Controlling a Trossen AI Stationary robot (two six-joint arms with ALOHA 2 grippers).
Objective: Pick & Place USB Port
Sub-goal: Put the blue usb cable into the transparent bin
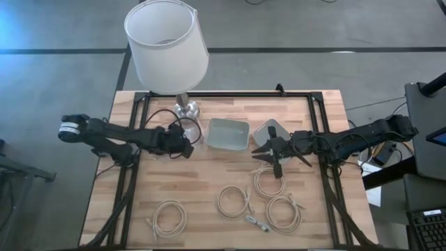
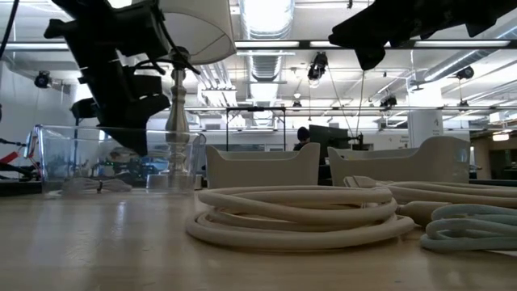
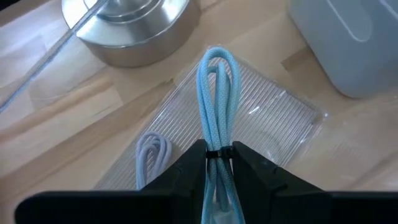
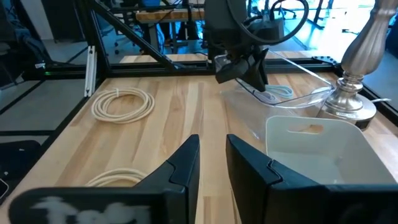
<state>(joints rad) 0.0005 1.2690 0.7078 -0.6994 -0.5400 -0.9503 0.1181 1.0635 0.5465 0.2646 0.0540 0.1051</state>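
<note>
My left gripper (image 1: 187, 146) is over a clear plastic tray (image 3: 273, 118) beside the lamp base (image 3: 130, 28) and is shut on a bundled light-blue cable (image 3: 217, 87). A small white cable (image 3: 152, 155) lies in the tray. The right wrist view shows that gripper (image 4: 239, 65) above the tray (image 4: 298, 93), with the blue loops (image 4: 277, 93) reaching into it. My right gripper (image 1: 268, 150) hovers nearly shut and empty above the table, near a white bin (image 1: 270, 131) and a coiled cream cable (image 1: 268, 181). My left gripper pinches the light-blue cable bundle between its two fingers at the black tie (image 3: 214, 154). The fingers lie along the bundle. Its looped end (image 3: 216, 59) sticks out ahead of the fingertips over the tray; whether it touches the tray floor, I cannot tell.
A grey bin (image 1: 228, 134) and the white bin sit at mid table. A lamp with a white shade (image 1: 166, 42) stands at the far edge. Cream cable coils lie nearer: (image 1: 169, 217), (image 1: 235, 201), (image 1: 284, 213). Bare wood shows on the near left.
</note>
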